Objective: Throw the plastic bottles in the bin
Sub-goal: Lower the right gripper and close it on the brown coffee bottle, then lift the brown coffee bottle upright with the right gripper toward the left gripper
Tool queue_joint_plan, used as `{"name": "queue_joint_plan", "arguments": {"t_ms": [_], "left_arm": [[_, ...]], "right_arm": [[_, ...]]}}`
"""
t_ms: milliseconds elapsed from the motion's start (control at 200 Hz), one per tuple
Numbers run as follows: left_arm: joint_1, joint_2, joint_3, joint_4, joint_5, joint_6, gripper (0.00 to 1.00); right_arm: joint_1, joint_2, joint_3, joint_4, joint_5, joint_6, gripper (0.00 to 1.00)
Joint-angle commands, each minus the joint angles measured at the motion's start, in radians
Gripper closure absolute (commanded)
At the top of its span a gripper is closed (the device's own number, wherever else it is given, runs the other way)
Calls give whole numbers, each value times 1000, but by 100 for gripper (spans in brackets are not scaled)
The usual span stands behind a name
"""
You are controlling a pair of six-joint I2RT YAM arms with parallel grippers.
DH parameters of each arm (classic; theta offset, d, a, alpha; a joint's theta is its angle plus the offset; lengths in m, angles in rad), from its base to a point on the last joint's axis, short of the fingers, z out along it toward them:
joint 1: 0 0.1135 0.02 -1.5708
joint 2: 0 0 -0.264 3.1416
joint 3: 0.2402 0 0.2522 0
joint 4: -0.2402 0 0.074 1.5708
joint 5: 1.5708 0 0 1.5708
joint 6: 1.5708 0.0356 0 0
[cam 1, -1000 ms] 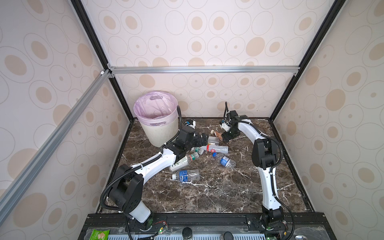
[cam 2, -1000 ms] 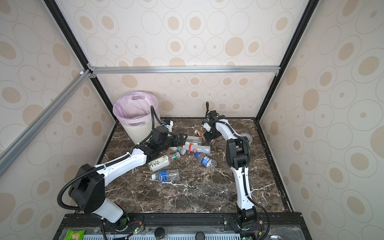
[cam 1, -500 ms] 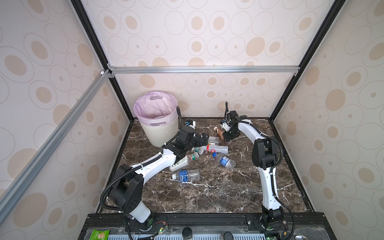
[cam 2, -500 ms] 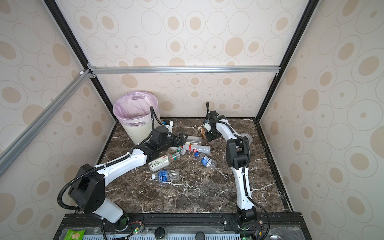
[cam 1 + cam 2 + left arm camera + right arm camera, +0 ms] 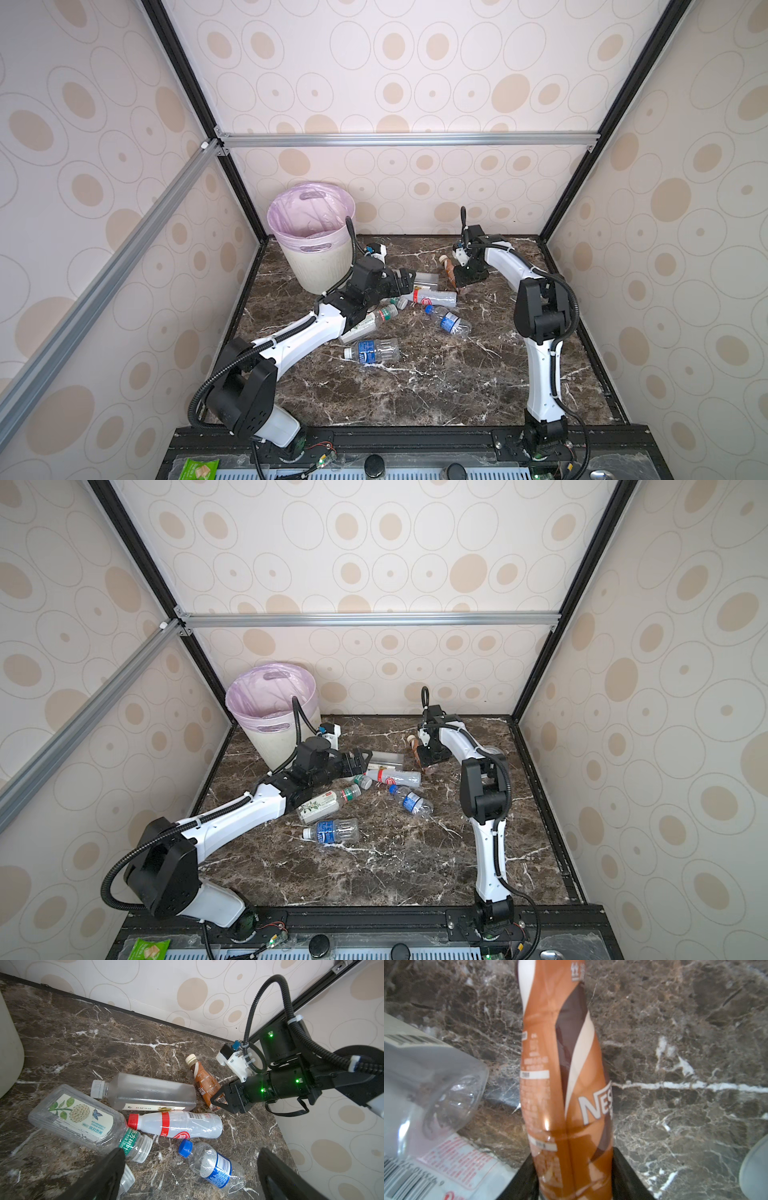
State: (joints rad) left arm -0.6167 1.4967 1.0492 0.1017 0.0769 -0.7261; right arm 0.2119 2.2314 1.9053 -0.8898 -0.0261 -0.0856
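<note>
My right fingers (image 5: 625, 1174) pinch the brown bottle (image 5: 562, 1064) near its base, where it looks light, slick and crushable; my left fingers (image 5: 99, 1178) are spread, empty.

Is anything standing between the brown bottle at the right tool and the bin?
Yes. The left tool and its arm lie low over the table between the brown bottle and the bin. The square clear bottle lies there too. Higher up, nothing visible blocks the way.
</note>
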Motion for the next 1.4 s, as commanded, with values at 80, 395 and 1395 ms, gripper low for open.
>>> {"name": "queue_joint_plan", "arguments": {"t_ms": [80,395,1395], "left_arm": [[-8,-46,-23,30,18,-63,1],[-6,-21,-1,103,84,-149,1],[80,210,262,168,141,-165,15]], "right_arm": [[-3,-167,-105,87,-13,75,55],[9,-342,-192,111,-86,115,55],[298,-627,-390,238,-172,182,55]]}}
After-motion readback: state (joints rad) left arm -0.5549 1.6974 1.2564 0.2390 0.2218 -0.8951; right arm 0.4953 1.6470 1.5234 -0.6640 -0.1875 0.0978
